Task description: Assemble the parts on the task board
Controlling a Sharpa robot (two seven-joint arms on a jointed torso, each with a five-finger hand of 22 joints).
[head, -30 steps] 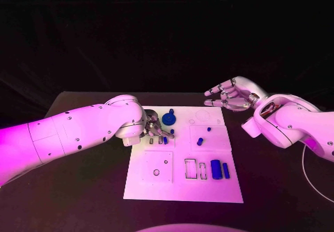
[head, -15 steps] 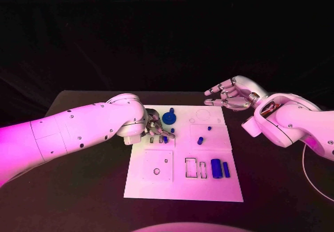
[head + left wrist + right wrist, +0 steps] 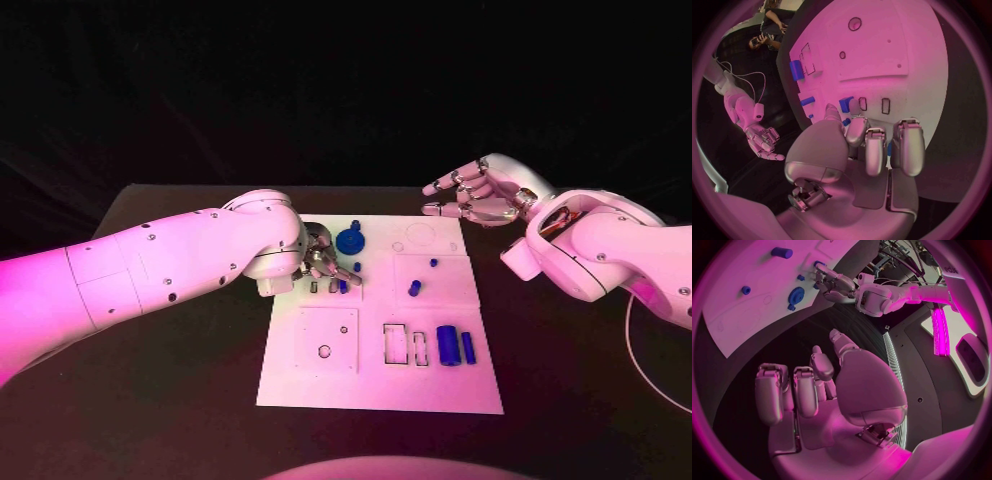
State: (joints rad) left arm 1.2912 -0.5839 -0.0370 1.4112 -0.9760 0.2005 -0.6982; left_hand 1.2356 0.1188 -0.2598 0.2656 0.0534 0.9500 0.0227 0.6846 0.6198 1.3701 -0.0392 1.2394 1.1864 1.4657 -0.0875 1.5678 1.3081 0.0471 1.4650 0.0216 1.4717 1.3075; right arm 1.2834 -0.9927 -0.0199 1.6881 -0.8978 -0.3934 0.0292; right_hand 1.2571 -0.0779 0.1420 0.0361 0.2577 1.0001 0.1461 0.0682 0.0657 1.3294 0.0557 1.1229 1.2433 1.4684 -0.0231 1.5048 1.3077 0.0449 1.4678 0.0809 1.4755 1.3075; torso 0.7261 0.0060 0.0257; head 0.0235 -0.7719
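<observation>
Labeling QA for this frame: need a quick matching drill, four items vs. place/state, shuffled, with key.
Items:
1. left hand
2. right hand
3. blue round part
4. large blue cylinder

Places/states:
A. lying on the task board on its near right side
B. on the board's far end, just past the left hand
C. fingers down on the board among small blue parts
D. off the board's far right corner, holding nothing

Pairs: 1-C, 2-D, 3-B, 4-A
</observation>
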